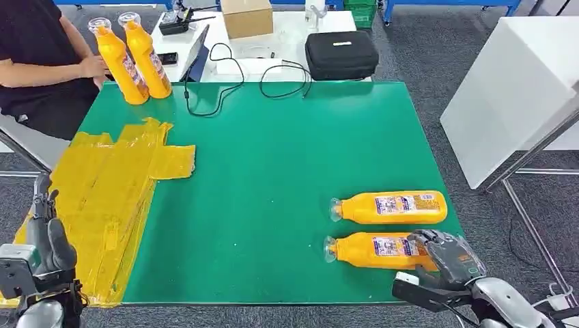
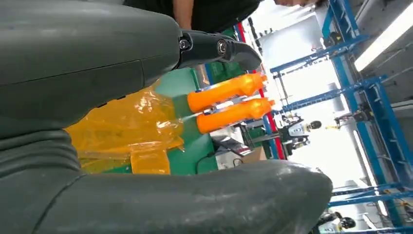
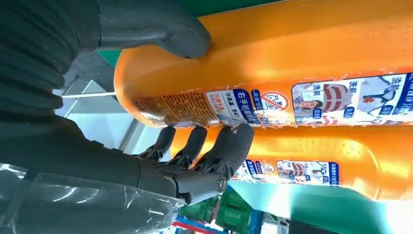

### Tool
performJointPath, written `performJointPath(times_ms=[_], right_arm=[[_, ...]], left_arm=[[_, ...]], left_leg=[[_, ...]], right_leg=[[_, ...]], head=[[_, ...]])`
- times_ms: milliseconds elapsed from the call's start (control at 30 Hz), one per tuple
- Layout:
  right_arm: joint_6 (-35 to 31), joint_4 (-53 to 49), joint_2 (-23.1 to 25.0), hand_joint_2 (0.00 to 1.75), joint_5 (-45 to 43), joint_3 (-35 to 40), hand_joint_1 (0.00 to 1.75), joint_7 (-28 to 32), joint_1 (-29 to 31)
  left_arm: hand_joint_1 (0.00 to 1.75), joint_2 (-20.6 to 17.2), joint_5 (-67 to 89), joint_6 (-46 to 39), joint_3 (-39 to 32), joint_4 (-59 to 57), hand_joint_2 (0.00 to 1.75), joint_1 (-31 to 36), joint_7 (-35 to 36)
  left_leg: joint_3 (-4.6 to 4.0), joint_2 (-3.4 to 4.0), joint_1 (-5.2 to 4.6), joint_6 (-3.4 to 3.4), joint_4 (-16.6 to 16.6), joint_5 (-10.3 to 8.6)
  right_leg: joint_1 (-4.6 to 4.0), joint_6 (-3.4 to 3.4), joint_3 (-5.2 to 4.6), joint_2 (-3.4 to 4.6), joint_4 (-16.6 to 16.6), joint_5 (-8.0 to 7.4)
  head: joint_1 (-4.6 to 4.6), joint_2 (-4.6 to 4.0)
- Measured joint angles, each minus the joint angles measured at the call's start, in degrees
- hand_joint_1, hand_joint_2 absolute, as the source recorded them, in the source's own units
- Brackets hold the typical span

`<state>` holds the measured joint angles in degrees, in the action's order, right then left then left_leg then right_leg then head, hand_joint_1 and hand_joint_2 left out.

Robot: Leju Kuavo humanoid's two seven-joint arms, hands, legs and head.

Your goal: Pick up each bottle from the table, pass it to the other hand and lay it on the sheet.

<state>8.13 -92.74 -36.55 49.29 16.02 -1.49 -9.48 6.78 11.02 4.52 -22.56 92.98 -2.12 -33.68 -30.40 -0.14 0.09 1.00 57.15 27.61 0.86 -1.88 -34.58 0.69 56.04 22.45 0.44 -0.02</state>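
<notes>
The near bottle (image 1: pixel 379 250) lies on its side at the right front of the green table (image 1: pixel 287 157), cap toward the centre, and my right hand (image 1: pixel 447 258) is at its base end. In the right wrist view the thumb (image 3: pixel 180 36) sits on one side of the body and the fingers (image 3: pixel 229 146) lie spread at the other, touching the label, so I judge I do not have it grasped yet, and it is not yet lifted. The far bottle (image 1: pixel 392 206) lies just beyond it, parallel and untouched. Two upright bottles (image 1: pixel 133 61) stand at the far left corner near a person's hand (image 1: pixel 92 66). The yellow sheet (image 1: pixel 109 198) on the left carries no bottle, so by my reckoning nothing is delivered yet: grasp, lift, handover and laying down all remain. My left hand (image 1: pixel 44 232) waits by the sheet's near edge, released and holding nothing.
</notes>
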Motion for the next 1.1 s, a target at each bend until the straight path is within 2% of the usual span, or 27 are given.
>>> performJointPath(times_ms=[433, 700, 733, 767, 1100], right_arm=[[0.9, 7.3, 0.9, 1.75, 4.4, 4.5, 0.0, -2.2, 4.1], [1.2, 11.5, 1.9, 1.75, 5.2, 5.9, 0.02, -1.8, 7.1], [1.3, 11.7, 2.0, 1.75, 5.2, 6.0, 0.37, -1.8, 7.3], [1.3, 11.9, 2.1, 1.75, 5.2, 6.0, 1.73, -1.7, 7.4], [3.0, 13.5, 2.2, 1.75, 2.9, 5.8, 1.75, 0.9, 8.6]], left_arm=[[0.0, -0.1, -2.0, 1.6, -0.7, 1.2, 0.0, 0.1, -0.2], [0.0, -0.1, -2.2, 2.0, -0.8, 1.4, 0.0, 0.3, -0.1], [0.0, -0.1, -2.2, 2.0, -0.8, 1.4, 0.0, 0.3, -0.1], [0.0, -0.1, -2.3, 2.1, -0.9, 1.4, 0.0, 0.3, -0.1], [0.0, -0.4, -3.0, 2.7, -1.7, 1.4, 0.0, 0.9, 0.0]], left_leg=[[0.27, -0.01, 0.07, 0.06, 0.0, 0.06], [1.06, 0.67, 0.26, 0.08, -0.1, 0.38], [1.14, 0.73, 0.26, 0.1, -0.1, 0.41], [1.19, 0.79, 0.26, 0.1, -0.1, 0.42], [1.34, 0.95, 0.24, 0.19, -0.1, 0.41]], right_leg=[[-0.06, -0.16, 0.41, -0.01, -0.1, 0.1], [-0.26, -0.16, 1.13, 0.61, -0.5, 0.09], [-0.26, -0.16, 1.2, 0.68, -0.5, 0.09], [-0.26, -0.16, 1.25, 0.71, -0.5, 0.09], [-0.23, -0.08, 1.41, 0.96, -0.7, -0.07]], head=[[0.0, 0.0], [0.04, 0.0], [0.02, 0.0], [0.02, 0.0], [0.02, 0.0]])
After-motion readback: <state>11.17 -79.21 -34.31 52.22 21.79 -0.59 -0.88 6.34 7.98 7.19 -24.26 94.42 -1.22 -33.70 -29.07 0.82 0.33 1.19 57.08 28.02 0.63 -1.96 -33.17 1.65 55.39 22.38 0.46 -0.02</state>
